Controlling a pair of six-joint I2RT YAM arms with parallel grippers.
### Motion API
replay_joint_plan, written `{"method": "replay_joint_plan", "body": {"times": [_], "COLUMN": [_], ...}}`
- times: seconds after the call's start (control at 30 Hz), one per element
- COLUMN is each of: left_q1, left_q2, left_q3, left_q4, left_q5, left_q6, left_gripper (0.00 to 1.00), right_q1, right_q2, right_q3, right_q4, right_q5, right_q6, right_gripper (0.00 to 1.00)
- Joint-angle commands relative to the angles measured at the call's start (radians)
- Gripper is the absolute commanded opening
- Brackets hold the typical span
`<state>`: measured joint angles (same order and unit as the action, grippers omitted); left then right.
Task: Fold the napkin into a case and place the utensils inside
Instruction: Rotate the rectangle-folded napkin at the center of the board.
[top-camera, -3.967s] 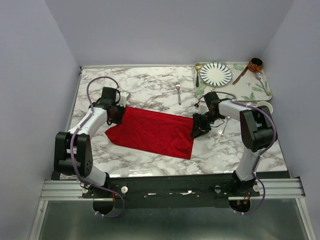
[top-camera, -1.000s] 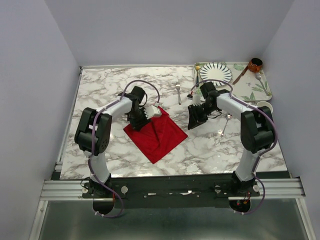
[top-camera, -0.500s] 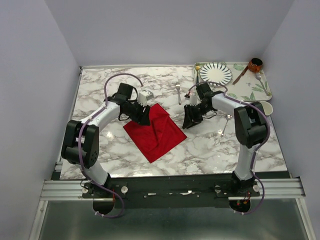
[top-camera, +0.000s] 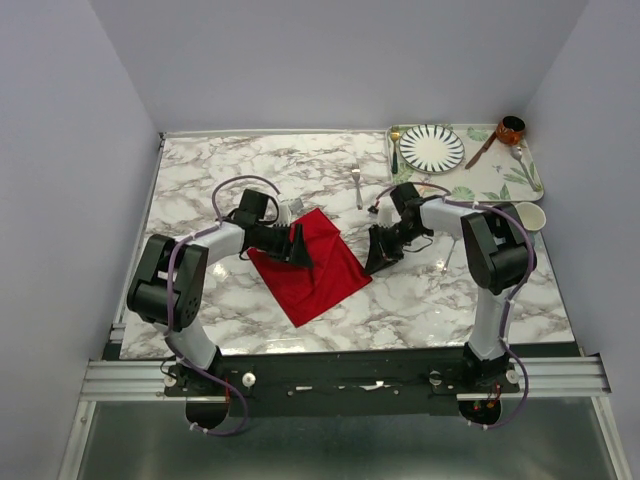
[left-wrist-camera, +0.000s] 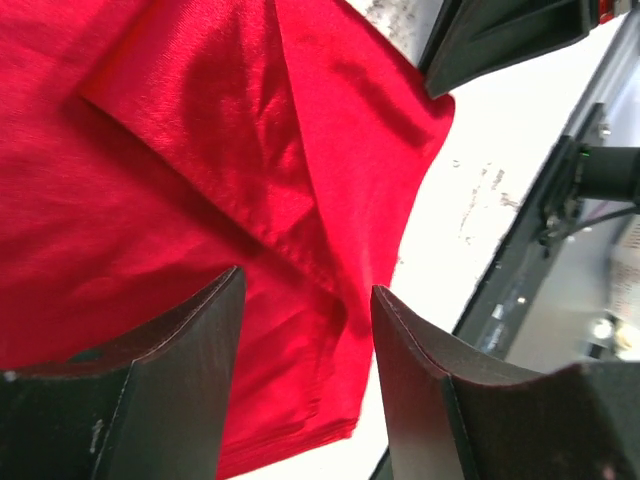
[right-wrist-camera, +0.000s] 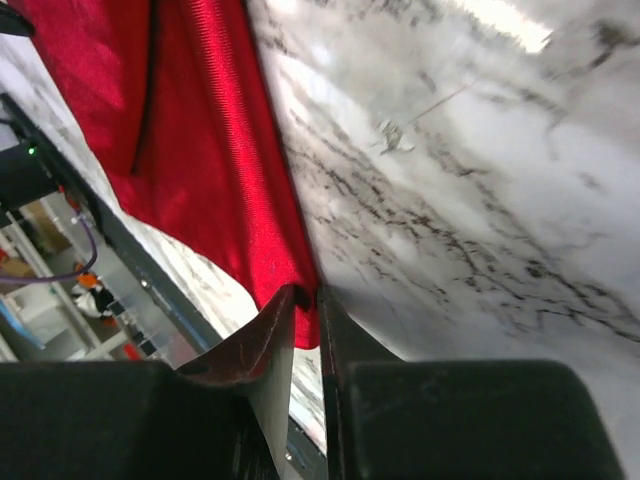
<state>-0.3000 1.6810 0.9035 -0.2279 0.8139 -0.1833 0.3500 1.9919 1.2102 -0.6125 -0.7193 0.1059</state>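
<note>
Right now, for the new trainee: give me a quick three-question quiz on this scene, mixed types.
1. True or false: the fork is already tucked inside the napkin.
2. The left gripper has its jaws: A) open over the red cloth, B) shut on the fork, C) out of every view.
3. Fill in: the striped plate sits on the ____ at the far right.

Key: 1 false, it lies on bare marble beyond the cloth; 2 A; 3 tray.

Fork (top-camera: 356, 185) near napkin's (top-camera: 315, 268) far corner
</note>
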Motion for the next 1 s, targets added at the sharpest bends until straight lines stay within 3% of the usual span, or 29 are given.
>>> {"method": "replay_joint_plan", "body": {"times": [0.0, 0.23, 0.47, 0.77, 0.97], "left_q1": [-0.016, -0.06, -0.172, -0.332, -0.257], "left_q2": [0.051, 0.114, 0.1, 0.044, -0.114], "left_q3": [0.001, 0.078, 0.143, 0.212, 0.117], "left_q4": [0.079, 0.088, 0.03, -0.206, -0.143], "left_q5": [0.08, 0.054, -0.019, -0.225, -0.231], "left_q6": [-0.08, -0.093, 0.019, 0.364, 0.306], "left_gripper": [0.62, 0.56, 0.51, 0.55, 0.57], "right_q1": [0.017, 0.018, 0.018, 0.02, 0.018], "right_q2": [-0.007, -0.013, -0.013, -0.008, -0.001], "right_q3": [-0.054, -0.072, -0.072, -0.075, -0.072], "right_q4": [0.011, 0.01, 0.007, 0.008, 0.008], "right_q5": [-0.003, -0.014, -0.02, -0.011, -0.005], "right_q6": [-0.006, -0.005, -0.003, -0.008, -0.011], "right_gripper": [0.23, 0.19, 0.18, 0.18, 0.18]}}
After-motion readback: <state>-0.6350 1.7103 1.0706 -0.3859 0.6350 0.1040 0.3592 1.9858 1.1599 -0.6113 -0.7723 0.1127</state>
